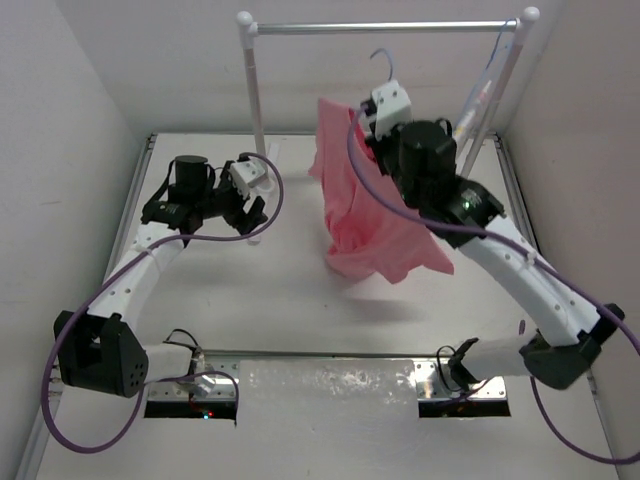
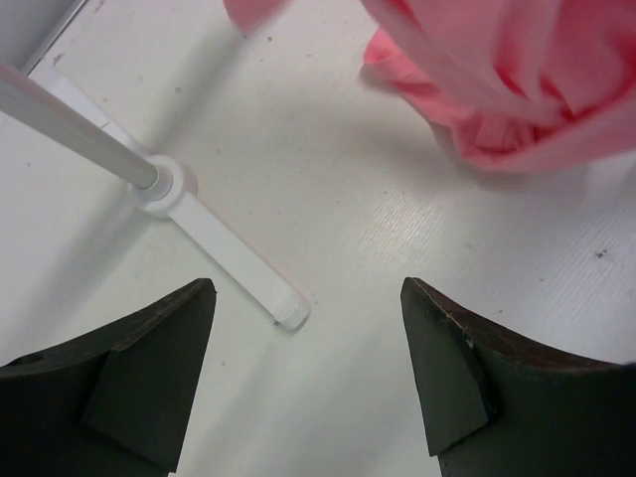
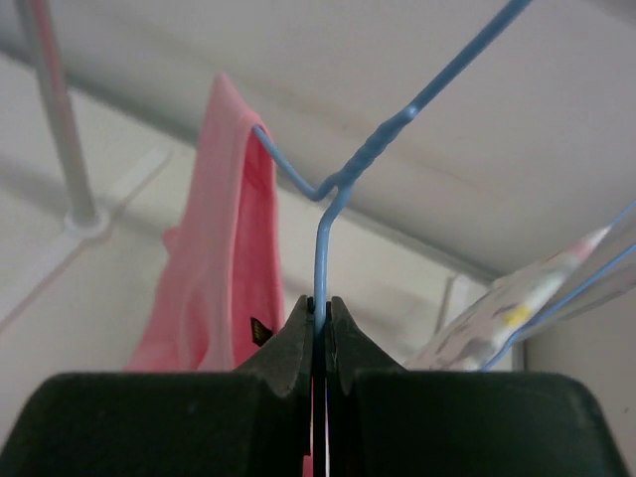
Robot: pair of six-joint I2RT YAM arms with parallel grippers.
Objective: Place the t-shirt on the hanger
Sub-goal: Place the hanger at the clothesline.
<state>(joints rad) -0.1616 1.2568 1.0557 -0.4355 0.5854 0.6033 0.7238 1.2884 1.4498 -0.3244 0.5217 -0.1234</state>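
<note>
The salmon-pink t-shirt [image 1: 362,205] hangs in the air, draped over the pale blue wire hanger [image 1: 384,62], whose hook shows above it. Its lower folds rest near the table. My right gripper [image 1: 370,118] is shut on the hanger's wire just below the twisted neck [image 3: 343,184]; in the right wrist view the gripper [image 3: 320,301] pinches the wire and the t-shirt [image 3: 234,258] hangs to its left. My left gripper [image 1: 245,212] is open and empty, low over the table left of the shirt. In the left wrist view the left gripper [image 2: 306,298] sees the t-shirt [image 2: 517,89] at the upper right.
A white clothes rack spans the back, with its rail [image 1: 385,27], left pole [image 1: 255,90] and foot [image 2: 238,263]. A white printed cloth [image 1: 480,95] hangs on another blue hanger at the rack's right end; it also shows in the right wrist view [image 3: 497,318]. Walls enclose the table.
</note>
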